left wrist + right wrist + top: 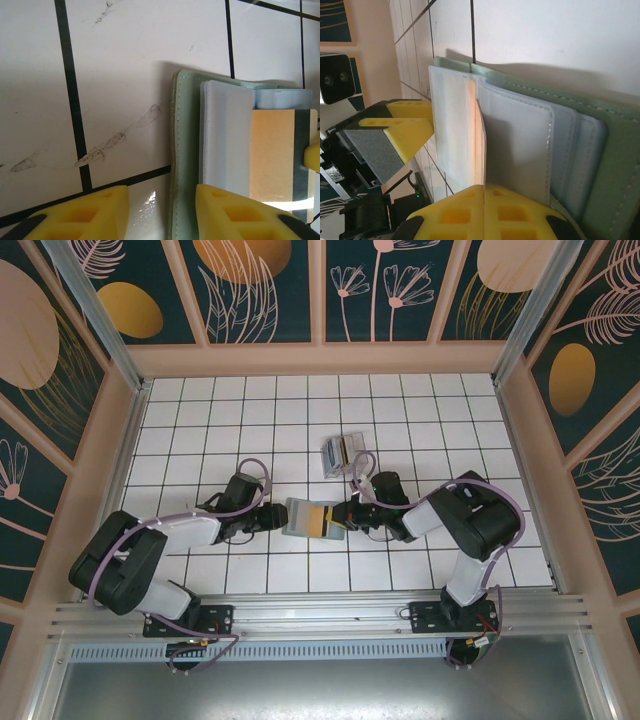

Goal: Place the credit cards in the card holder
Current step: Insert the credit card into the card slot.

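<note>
**Jaws meet over the open card holder**

Right jaws are pinched shut on a tan credit card (481,140). The right wrist view shows it edge-on, standing among the clear sleeves of the grey-green card holder (600,165). The left wrist view shows the card's flat face instead, tan with a dark stripe near its 3 o'clock edge, lying over the sleeves.

Left jaws gape. One yellow finger (85,215) is over bare tile and the other is above the sleeves, with the holder's stitched edge between them. Whether either finger touches, I cannot tell.

From above, the holder lies mid-counter (200,420). The left arm (150,550) stretches low towards it from 9 o'clock. The right arm (470,515), bent sharply at the elbow, comes in from 3 o'clock. A clear box (342,452) sits apart at the holder's 1 o'clock.
</note>
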`<state>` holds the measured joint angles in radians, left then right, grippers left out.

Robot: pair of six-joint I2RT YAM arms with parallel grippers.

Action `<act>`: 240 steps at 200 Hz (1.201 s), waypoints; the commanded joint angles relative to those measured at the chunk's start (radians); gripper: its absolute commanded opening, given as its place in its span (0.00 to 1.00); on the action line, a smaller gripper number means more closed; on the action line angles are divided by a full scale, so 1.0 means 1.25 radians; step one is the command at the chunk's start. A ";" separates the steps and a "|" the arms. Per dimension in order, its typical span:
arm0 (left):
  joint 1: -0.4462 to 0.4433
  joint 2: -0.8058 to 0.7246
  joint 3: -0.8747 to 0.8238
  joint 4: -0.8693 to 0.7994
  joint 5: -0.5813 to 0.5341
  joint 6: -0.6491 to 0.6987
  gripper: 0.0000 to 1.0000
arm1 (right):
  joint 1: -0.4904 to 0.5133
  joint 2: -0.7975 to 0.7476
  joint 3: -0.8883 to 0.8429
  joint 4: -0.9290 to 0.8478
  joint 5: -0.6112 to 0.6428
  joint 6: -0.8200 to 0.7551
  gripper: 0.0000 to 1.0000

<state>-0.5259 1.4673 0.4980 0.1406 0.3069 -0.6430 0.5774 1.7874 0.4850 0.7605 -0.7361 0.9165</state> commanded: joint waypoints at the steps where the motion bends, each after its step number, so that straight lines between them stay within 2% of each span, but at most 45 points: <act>1: -0.036 0.052 0.007 0.049 0.088 0.000 0.37 | -0.004 0.017 0.012 0.000 0.002 -0.047 0.00; 53: -0.037 0.069 0.018 0.048 0.077 -0.008 0.24 | -0.005 -0.003 0.004 0.019 -0.001 -0.067 0.00; 103: -0.037 0.063 0.018 0.024 0.042 -0.009 0.19 | -0.020 -0.022 -0.001 0.040 -0.025 -0.065 0.00; 177: -0.037 0.069 0.020 0.017 0.024 -0.017 0.17 | -0.020 0.013 0.014 0.092 -0.061 -0.043 0.00; 199: -0.037 0.051 0.007 0.027 0.010 -0.022 0.18 | -0.020 0.026 0.040 0.020 -0.038 -0.075 0.00; 240: -0.037 0.031 -0.003 0.032 0.006 -0.027 0.17 | -0.020 0.078 0.053 -0.001 -0.026 -0.077 0.00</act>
<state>-0.5514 1.5177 0.5159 0.1833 0.2901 -0.6624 0.5575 1.8366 0.5289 0.7925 -0.7795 0.8581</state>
